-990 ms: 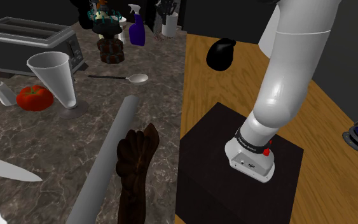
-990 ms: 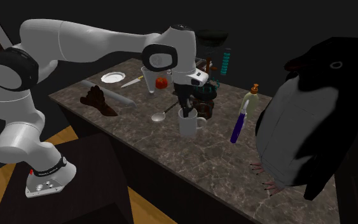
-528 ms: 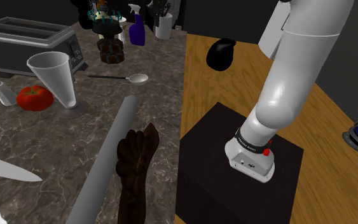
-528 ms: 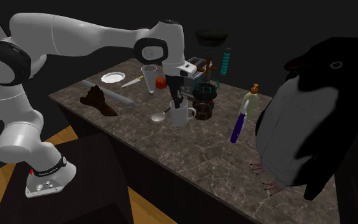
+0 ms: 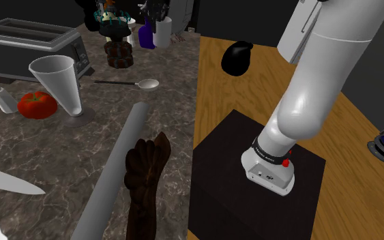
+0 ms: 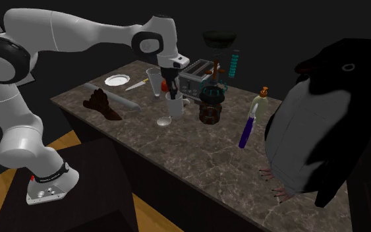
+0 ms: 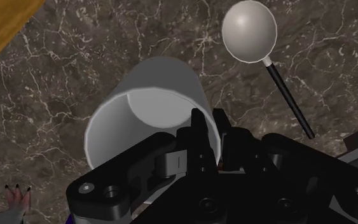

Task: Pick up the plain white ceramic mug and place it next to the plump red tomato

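Shoulder view: the gripper (image 5: 157, 11) hangs above the white mug (image 5: 161, 32). The red tomato (image 5: 37, 104) lies well apart from the hand, beside a clear funnel-shaped glass (image 5: 59, 85).

Second exterior view: the mug (image 6: 175, 105) sits directly under the gripper (image 6: 172, 89), and a spoon (image 6: 163, 121) lies near the mug's base.

Wrist view: the fingers (image 7: 197, 129) are clamped on the mug's wall, one inside the rim and one outside. The spoon rests on the dark marbled counter (image 7: 37, 127) beyond the fingertips.

Tomato (image 5: 36, 104) on the surface (image 5: 173, 123) just beside the glass (image 5: 57, 78), toaster (image 5: 33, 44) behind both, spoon (image 5: 139, 84) near the glass, mug (image 5: 161, 31) just beside the spoon's bowl.
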